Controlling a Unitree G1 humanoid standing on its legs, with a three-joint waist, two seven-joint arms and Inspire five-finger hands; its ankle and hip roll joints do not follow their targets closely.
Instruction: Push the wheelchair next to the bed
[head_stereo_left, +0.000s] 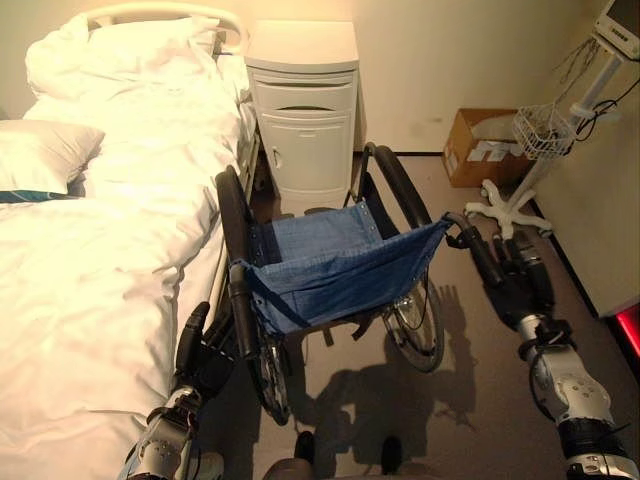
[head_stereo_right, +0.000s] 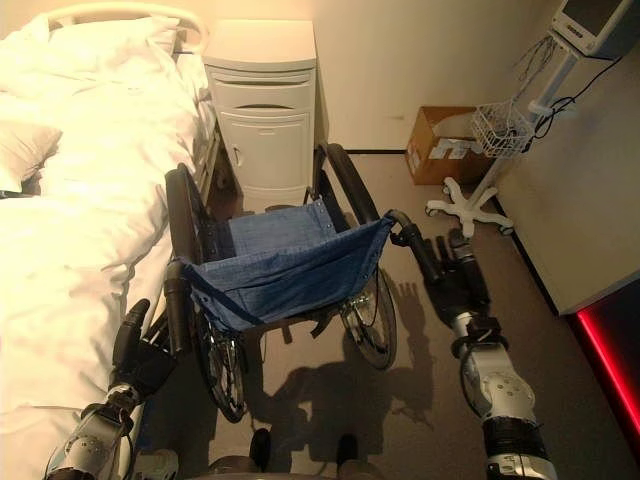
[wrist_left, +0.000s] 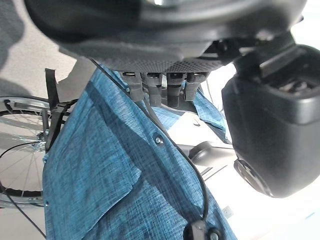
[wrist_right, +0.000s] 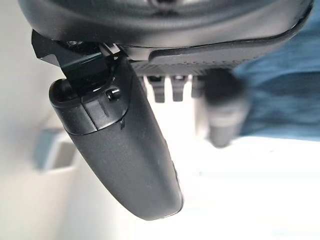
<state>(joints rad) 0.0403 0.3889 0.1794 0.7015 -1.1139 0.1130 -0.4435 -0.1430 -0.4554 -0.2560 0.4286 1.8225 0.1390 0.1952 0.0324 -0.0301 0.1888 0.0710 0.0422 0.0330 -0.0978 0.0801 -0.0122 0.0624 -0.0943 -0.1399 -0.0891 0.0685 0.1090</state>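
The wheelchair (head_stereo_left: 330, 260), with a blue denim backrest and black push handles, stands alongside the white bed (head_stereo_left: 90, 280), its front facing a bedside cabinet. My left hand (head_stereo_left: 205, 355) is low between the bed's edge and the left push handle (head_stereo_left: 240, 300), fingers straight, close against the handle. The blue cloth (wrist_left: 110, 190) shows just past those fingers in the left wrist view. To the right, my right hand (head_stereo_left: 520, 275) has straight fingers beside the right push handle (head_stereo_left: 478, 248), not wrapped round it. In the right wrist view that handle (wrist_right: 225, 115) is a dark blur past the fingers.
A white bedside cabinet (head_stereo_left: 303, 120) stands against the wall ahead of the wheelchair. A cardboard box (head_stereo_left: 480, 150) and a wheeled stand with a wire basket (head_stereo_left: 540, 130) are at the back right. A pale wall panel (head_stereo_left: 600, 210) runs down the right.
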